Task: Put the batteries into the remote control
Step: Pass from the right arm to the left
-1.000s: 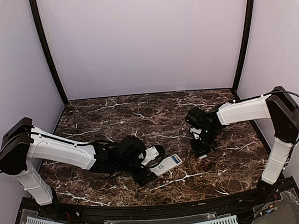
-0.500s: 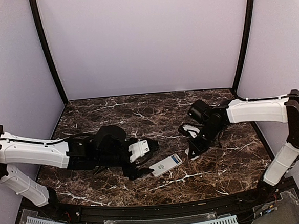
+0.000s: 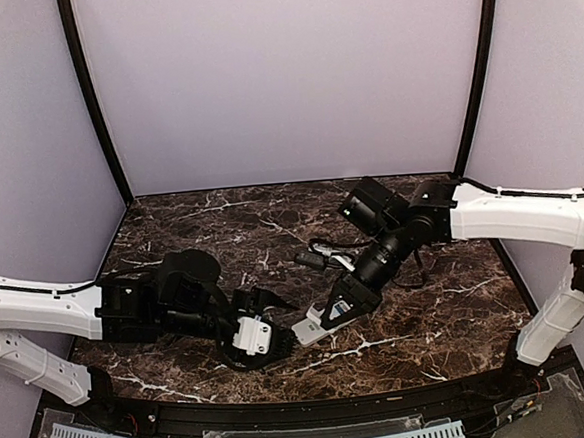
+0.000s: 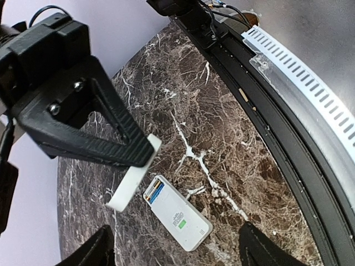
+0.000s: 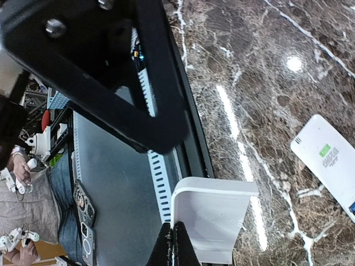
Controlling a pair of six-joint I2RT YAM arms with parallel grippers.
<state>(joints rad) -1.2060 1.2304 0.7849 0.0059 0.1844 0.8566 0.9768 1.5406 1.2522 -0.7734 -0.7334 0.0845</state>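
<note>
- Remote control (image 4: pixel 177 213) lies flat near the tabletop's (image 4: pixel 222 138) front edge, with a blue battery (image 4: pixel 154 192) showing at one end.
- Right gripper (image 5: pixel 175 244) pinches the white cover plate (image 5: pixel 213 213) high above the table.
- Left gripper (image 4: pixel 176 252) gapes, empty.

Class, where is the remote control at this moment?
In the left wrist view the remote control lies flat on the marble table, well below the white cover plate, towards the table's near edge.

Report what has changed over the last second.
The right gripper, shut on the white cover plate, swung up and in from the right to high above the table by the remote control. The left gripper, open, pulled back from it toward the near left. The remote seems unmoved.
</note>
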